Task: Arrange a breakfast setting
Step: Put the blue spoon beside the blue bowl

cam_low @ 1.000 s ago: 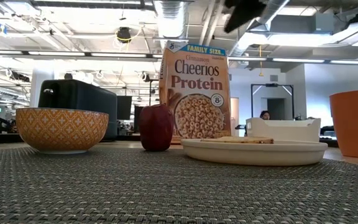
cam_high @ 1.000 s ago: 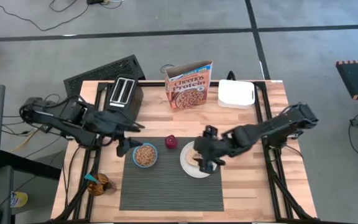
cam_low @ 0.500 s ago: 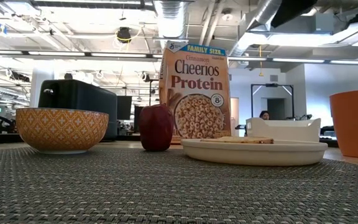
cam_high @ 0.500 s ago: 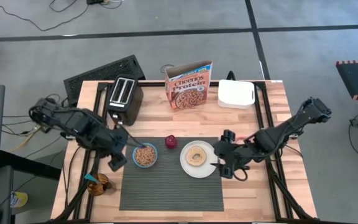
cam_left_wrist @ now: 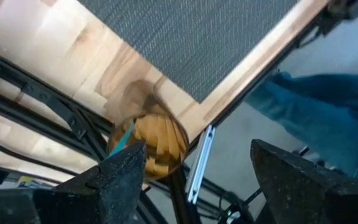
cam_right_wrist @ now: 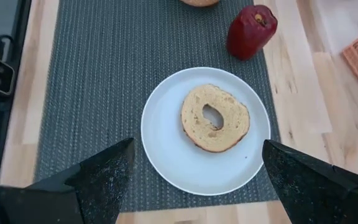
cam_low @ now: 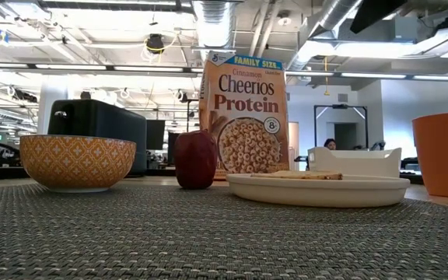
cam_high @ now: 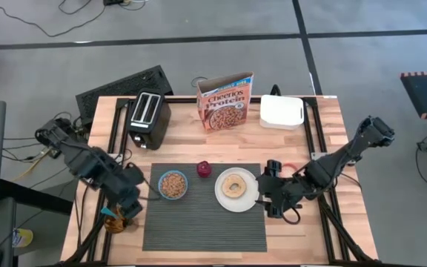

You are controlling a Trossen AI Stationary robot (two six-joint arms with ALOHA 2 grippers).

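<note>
While the bagel (cam_right_wrist: 215, 118) lies on the plate (cam_right_wrist: 166, 149) and bowl (cam_high: 173, 185) and fruit (cam_high: 204, 170) sit on the placemat (cam_high: 199, 226), the spoon (cam_left_wrist: 122, 135) waits in a cup (cam_left_wrist: 157, 142) at the near left; both grippers, left (cam_left_wrist: 197, 174) and right (cam_right_wrist: 194, 180), have wide, empty fingers.

Four cameras: overhead, table-level, two wrists.
High and right wrist views share the round white plate (cam_high: 236, 191) (cam_right_wrist: 205, 130), seen from 3 o'clock.

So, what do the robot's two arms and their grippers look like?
Both arms are dark, almost black, built of jointed segments. The left gripper and right gripper each end in two broad black fingers with a rough, speckled surface. The rim of an orange-red cup shows beside the right arm.
</note>
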